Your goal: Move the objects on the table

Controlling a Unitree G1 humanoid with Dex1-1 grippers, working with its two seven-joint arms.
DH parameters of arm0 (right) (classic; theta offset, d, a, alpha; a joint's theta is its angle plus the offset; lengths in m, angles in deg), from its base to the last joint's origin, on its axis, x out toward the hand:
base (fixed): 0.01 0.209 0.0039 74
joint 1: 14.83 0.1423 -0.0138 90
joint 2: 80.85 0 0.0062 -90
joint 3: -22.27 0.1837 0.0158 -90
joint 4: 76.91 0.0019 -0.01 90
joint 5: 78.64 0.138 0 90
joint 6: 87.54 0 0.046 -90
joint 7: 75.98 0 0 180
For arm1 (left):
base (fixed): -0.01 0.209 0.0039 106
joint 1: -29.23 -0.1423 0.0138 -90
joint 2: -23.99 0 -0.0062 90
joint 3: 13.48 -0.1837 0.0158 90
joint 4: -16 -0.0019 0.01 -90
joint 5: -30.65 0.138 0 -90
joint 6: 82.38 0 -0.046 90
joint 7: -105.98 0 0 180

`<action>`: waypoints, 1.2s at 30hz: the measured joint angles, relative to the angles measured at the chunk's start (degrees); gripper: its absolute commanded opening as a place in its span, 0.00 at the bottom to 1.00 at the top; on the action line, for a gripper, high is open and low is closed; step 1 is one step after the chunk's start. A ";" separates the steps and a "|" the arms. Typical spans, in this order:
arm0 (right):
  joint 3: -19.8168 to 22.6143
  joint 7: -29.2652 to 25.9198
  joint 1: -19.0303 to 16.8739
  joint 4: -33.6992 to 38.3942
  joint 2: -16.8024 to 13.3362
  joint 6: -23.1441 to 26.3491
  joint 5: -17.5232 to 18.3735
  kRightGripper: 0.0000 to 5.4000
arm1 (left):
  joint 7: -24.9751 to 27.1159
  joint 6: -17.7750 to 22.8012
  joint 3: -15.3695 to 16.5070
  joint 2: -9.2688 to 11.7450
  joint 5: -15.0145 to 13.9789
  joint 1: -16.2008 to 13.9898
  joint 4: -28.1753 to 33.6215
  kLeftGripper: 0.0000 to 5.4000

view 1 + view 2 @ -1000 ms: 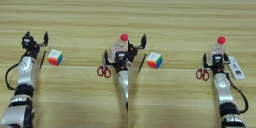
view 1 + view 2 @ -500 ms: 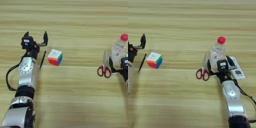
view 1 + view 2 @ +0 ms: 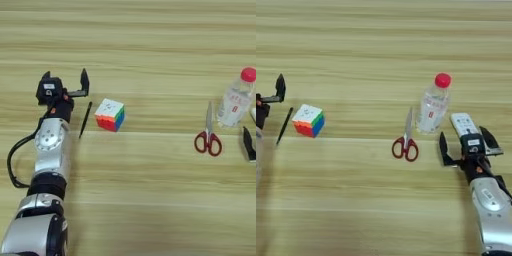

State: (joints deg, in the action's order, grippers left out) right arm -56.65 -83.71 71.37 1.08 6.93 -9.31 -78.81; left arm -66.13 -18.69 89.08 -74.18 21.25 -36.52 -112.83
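Right gripper (image 3: 468, 146): fingers spread, empty, over near end of remote (image 3: 463, 124).
Bottle (image 3: 433, 105): upright, just left of remote, scissors (image 3: 406, 138) to its left.
Advice: straddle remote's width, avoid bottle.
Left gripper (image 3: 65, 83): spread, idle by pen (image 3: 85, 119) and cube (image 3: 110, 114).

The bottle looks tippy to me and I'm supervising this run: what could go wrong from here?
1. The bottle stands upright and narrow; the right pincer, open just right of it, could knock it over.
2. The remote lies under that pincer's fingers, so closing may catch it.
3. The pen lies right beside the open left pincer; a nudge could roll it toward the cube.
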 measured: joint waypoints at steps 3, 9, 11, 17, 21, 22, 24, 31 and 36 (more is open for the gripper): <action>1.50 -0.04 0.45 -1.66 -0.41 0.00 1.08 1.00 | -0.01 -0.02 0.02 0.12 0.08 0.00 -0.02 1.00; 2.91 -1.49 1.89 -6.57 -0.48 0.50 3.75 1.00 | 0.00 -0.06 0.01 0.18 0.16 0.00 -0.06 1.00; 3.19 -1.89 3.16 -8.08 -0.70 1.26 4.62 1.00 | 0.00 -0.07 -0.01 0.18 0.17 0.00 -0.06 1.00; 3.83 -3.15 4.63 -10.39 -1.21 1.56 6.32 1.00 | 0.01 -0.09 -0.02 0.19 0.17 0.00 -0.07 1.00; 4.26 -4.25 5.61 -11.54 -1.32 2.81 7.97 1.00 | 0.01 -0.10 -0.04 0.19 0.19 0.00 -0.07 1.00; 4.31 -4.40 5.74 -11.74 -1.32 3.04 8.44 1.00 | 0.01 -0.10 -0.05 0.19 0.19 0.00 -0.07 1.00; 4.53 -5.30 6.15 -12.07 -1.36 3.83 9.12 1.00 | 0.01 -0.10 -0.06 0.19 0.19 0.00 -0.07 1.00; 4.46 -5.93 6.73 -12.16 -1.52 5.27 9.79 0.86 | 0.00 -0.17 -0.07 0.18 0.20 0.00 -0.07 1.00; 4.13 -6.26 6.72 -11.56 -1.61 6.38 9.76 0.74 | -0.01 -0.22 -0.08 0.17 0.20 0.00 -0.07 1.00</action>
State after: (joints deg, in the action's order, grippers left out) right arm -52.52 -89.96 78.09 -10.48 5.32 -2.93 -69.05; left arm -66.14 -18.91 89.00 -74.01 21.45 -36.52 -112.90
